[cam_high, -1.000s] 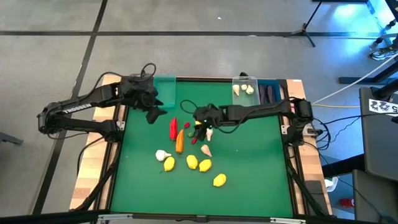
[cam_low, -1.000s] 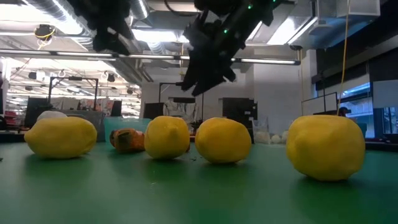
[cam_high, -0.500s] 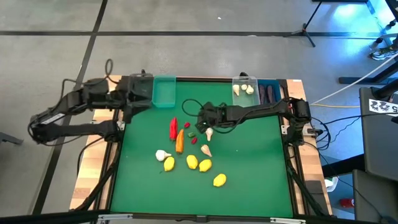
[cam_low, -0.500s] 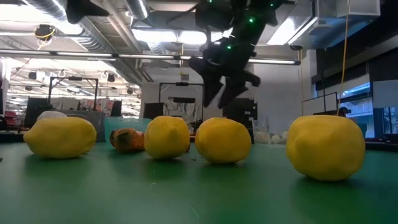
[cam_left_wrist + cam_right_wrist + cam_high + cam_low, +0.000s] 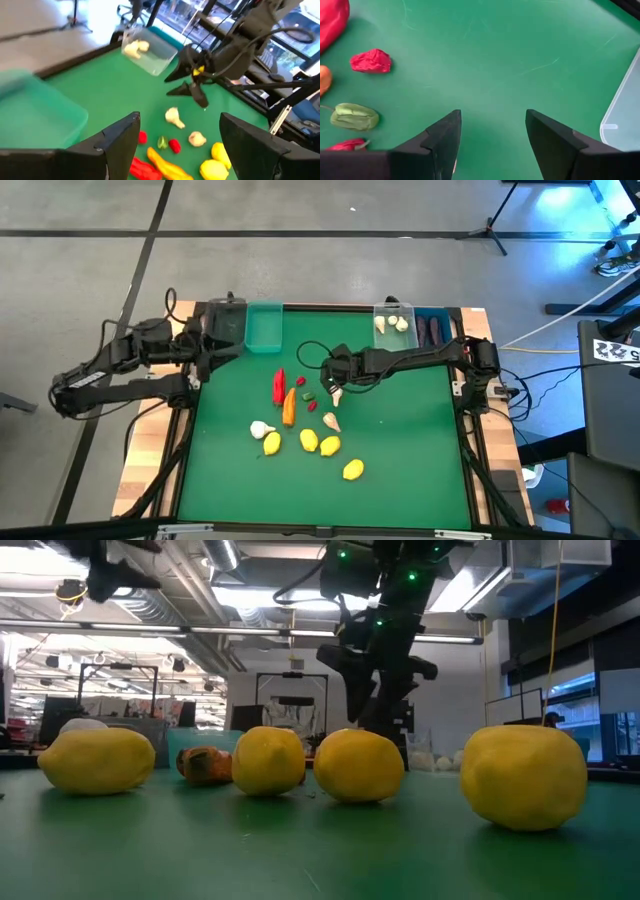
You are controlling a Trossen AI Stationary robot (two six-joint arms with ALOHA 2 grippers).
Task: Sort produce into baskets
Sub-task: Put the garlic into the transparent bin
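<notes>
My right gripper (image 5: 331, 377) is open, pointing down over the middle of the green table, just above a white garlic bulb (image 5: 337, 392). In the low view it (image 5: 378, 705) hangs behind the lemons. Its own wrist view shows its open fingers (image 5: 492, 145) over bare mat beside a red berry (image 5: 370, 60) and a green piece (image 5: 354, 116). My left gripper (image 5: 205, 348) is open and empty at the table's left edge, by the dark bin (image 5: 225, 320). Lemons (image 5: 329, 445), more garlic (image 5: 260, 429), a red pepper (image 5: 278, 385) and a carrot (image 5: 290, 405) lie on the mat.
The teal bin (image 5: 265, 328) stands at the far left. The clear bin (image 5: 393, 320) holds garlic bulbs, and the blue bin (image 5: 432, 328) holds dark eggplants at the far right. The mat's right half (image 5: 410, 440) is bare.
My left gripper has drawn back from over the mat toward the table's left edge. My right gripper has turned to a steeper downward slant and has sunk lower, shifting slightly toward the garlic bulb. The produce has stayed where it was.
</notes>
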